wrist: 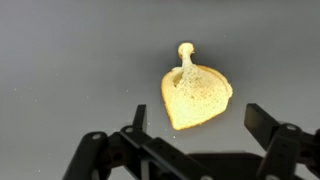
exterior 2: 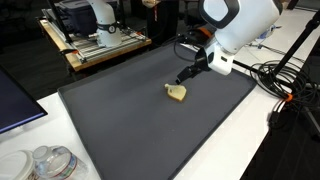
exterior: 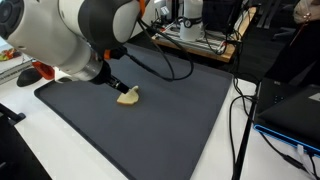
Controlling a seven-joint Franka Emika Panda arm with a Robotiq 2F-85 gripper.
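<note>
**My gripper over the yellow piece.** My gripper (wrist: 200,122) is open, its jaws wide apart and holding nothing, and it hangs just above the yellow piece (wrist: 195,95). In the wrist view the piece is rounded, with a thin stem pointing away from me. It lies between the lines of my two fingers (wrist: 262,120), and neither finger touches it. In both exterior views the piece lies on the dark mat (exterior: 150,135), with my arm slanting down over it. The mat covers the white worktop (exterior 2: 262,150). Black cables (exterior: 238,125) run along the worktop just beside one edge of the mat.
</note>
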